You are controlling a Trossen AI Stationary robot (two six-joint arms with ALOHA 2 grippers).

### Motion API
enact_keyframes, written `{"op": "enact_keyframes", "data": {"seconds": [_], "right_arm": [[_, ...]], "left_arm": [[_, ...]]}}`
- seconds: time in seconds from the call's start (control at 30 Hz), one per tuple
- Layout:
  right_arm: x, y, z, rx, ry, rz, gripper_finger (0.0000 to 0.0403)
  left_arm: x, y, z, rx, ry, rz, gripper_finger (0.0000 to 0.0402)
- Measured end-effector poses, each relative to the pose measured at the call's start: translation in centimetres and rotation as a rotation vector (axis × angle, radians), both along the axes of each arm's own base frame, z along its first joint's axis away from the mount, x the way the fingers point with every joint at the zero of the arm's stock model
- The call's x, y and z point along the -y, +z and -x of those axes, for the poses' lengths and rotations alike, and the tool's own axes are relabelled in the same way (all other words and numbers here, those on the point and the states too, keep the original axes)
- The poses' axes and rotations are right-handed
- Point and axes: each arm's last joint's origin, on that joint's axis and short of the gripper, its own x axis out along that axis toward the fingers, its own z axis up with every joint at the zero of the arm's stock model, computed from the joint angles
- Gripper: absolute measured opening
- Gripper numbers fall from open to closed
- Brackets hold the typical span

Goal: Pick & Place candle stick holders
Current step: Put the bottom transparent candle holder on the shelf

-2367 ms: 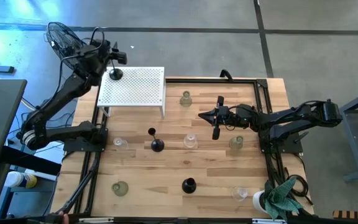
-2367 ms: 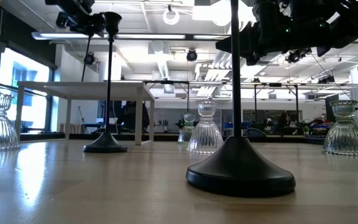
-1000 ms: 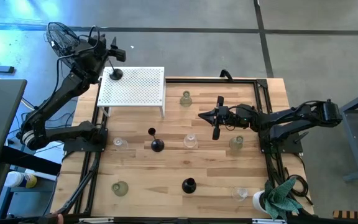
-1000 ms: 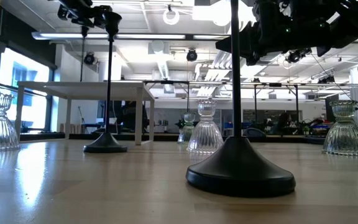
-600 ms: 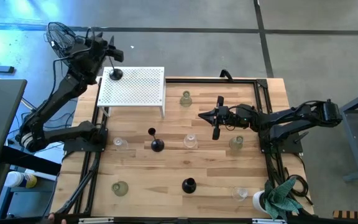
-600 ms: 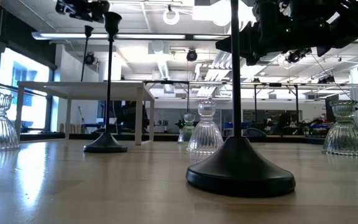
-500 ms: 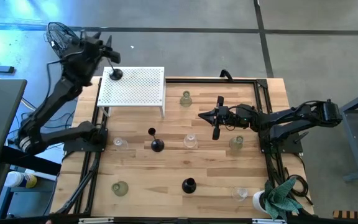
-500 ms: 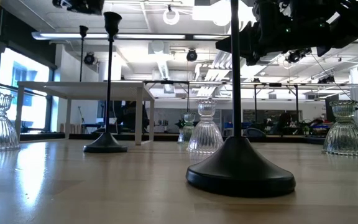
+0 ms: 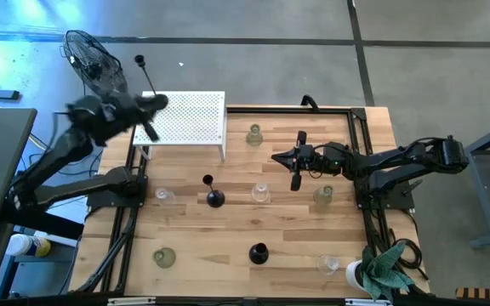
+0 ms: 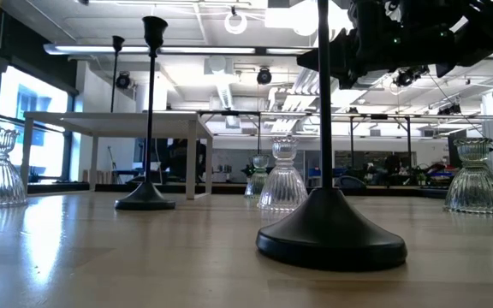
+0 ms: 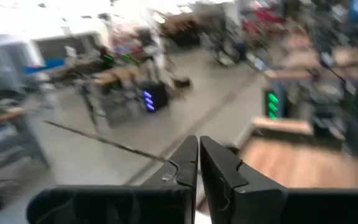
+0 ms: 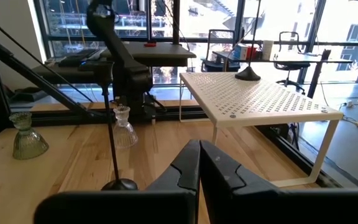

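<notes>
One black candle stick holder [image 9: 140, 62] stands by its dome base on the white perforated shelf [image 9: 192, 119]; it also shows in the right wrist view [image 12: 248, 73]. Two more black holders [image 9: 215, 198] [image 9: 259, 252] stand on the wooden table among several clear glass holders [image 9: 260, 192] [image 9: 254, 133] [image 9: 164, 257]. My left gripper [image 9: 162, 102] is blurred, over the shelf's left end, shut and empty [image 11: 198, 155]. My right gripper [image 9: 274, 157] hangs shut and empty above the table's middle right [image 12: 199, 152].
The white shelf stands on legs at the table's far left. A white cup and green cloth [image 9: 381, 270] sit at the near right corner. A black frame [image 9: 360, 144] runs along the table's edges. A fan [image 9: 88, 55] stands beyond the far left corner.
My left gripper has left the knob top of the black holder on the shelf, gone up, then swung back toward the table's near left in a blur. The holder stays upright on the shelf.
</notes>
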Motion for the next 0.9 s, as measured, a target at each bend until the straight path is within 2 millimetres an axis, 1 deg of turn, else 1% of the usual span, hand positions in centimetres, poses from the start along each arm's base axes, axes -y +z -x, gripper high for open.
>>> {"op": "enact_keyframes", "data": {"seconds": [0.13,0.23,0.33,0.47,0.57,0.63,0.77,0.9], "right_arm": [[0.0,0.0,0.0,0.002,0.000,0.000,0.0001],[0.0,0.0,0.0,0.000,0.000,0.000,0.0001],[0.0,-0.1,0.0,-0.009,0.000,-0.001,0.0002],[0.0,-0.2,0.0,-0.021,-0.003,-0.003,0.0001],[0.0,-0.3,0.0,-0.025,-0.009,-0.005,0.0001],[0.1,-0.2,-0.2,-0.046,-0.045,-0.031,0.0001],[0.4,0.5,-1.2,-0.205,-0.111,-0.046,0.0001],[0.4,1.8,-1.9,-0.303,-0.076,-0.048,0.0000]], "left_arm": [[0.6,-3.1,-2.1,-0.131,-0.039,-0.001,0.0006],[1.4,-5.0,-3.4,-0.196,-0.068,0.007,0.0002],[2.4,-6.7,-4.2,-0.253,-0.066,0.016,0.0002],[3.7,-8.9,-4.8,-0.267,-0.092,0.043,0.0002],[4.5,-10.3,-4.8,-0.265,-0.155,0.032,0.0002],[4.8,-11.2,-4.7,-0.224,-0.176,0.045,0.0002],[4.9,-13.2,-3.5,-0.126,-0.209,0.065,0.0002],[4.9,-15.3,-2.3,-0.030,-0.225,0.078,0.0002]]}}
